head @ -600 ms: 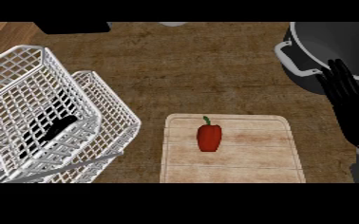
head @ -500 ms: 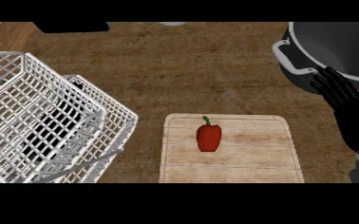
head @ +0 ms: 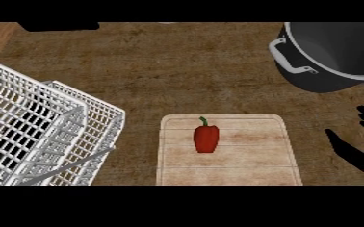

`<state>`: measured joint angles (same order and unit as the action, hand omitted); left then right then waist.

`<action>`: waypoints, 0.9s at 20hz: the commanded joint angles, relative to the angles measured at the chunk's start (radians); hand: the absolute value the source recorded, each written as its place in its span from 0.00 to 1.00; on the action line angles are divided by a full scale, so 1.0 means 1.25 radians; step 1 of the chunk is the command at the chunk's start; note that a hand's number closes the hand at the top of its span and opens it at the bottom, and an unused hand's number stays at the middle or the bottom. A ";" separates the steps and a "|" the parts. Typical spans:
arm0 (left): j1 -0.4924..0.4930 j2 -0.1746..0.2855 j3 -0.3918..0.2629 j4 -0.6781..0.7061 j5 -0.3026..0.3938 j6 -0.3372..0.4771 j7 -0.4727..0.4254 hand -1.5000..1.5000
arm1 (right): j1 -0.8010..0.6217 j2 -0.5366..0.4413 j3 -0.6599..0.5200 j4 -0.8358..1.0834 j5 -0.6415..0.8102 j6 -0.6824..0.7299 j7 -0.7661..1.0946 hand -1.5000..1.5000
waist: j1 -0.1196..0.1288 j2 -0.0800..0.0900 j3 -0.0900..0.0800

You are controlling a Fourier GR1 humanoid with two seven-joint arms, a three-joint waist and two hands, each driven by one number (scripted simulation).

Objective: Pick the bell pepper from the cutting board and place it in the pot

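Right hand [head: 345, 148] shows only at the view's right edge, low over the counter [head: 177, 72]. Just the thumb and about three fingertips show. The fingers look straight and apart, with nothing between them. Left hand shows dark through the dish rack's mesh, so the right one is nearer.

Bell pepper [head: 206, 138] sits on the cutting board [head: 259, 166], left of the fingers and about level with the thumb, well apart from it. It lies left of the board's middle, so the far half from the fingers. Its long axis runs away from the robot, stem at the far end, so the fingers coming in from the right would meet its long side square on.

Pot [head: 316, 79] is beyond the fingers and slightly left, off the board's far right corner, with one handle facing the board.

Judgement: pick not yet started. Next move is a leftward reach across the board's bare right half, then close across the pepper's short width. The dish rack [head: 50, 130] is far left of the fingers, clear of that path.
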<state>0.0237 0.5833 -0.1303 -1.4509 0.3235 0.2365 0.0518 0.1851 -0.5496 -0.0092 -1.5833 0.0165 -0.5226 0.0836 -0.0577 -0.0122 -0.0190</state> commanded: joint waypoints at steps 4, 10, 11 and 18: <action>0.009 0.019 0.002 0.004 -0.055 0.040 -0.014 0.50 | 0.141 0.096 0.149 -0.178 0.293 -0.253 0.063 0.00 | 0.006 0.000 0.005; -0.008 0.011 -0.019 -0.020 -0.080 0.050 -0.007 0.50 | 0.243 0.090 0.256 -0.298 0.496 -0.184 0.310 0.00 | 0.035 0.010 0.004; 0.011 -0.004 -0.037 -0.031 -0.084 0.051 -0.014 0.50 | 0.213 0.106 0.265 -0.296 0.528 -0.164 0.360 0.00 | 0.058 0.014 0.004; -0.042 -0.014 -0.053 -0.030 -0.102 0.053 0.014 0.50 | 0.123 0.085 0.321 -0.380 0.622 0.143 0.677 0.00 | 0.084 0.024 0.006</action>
<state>0.0020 0.5820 -0.1836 -1.4694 0.2081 0.2901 0.0554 0.3925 -0.4358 0.3531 -2.0222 0.7401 -0.5202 0.7389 0.0246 0.0124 -0.0157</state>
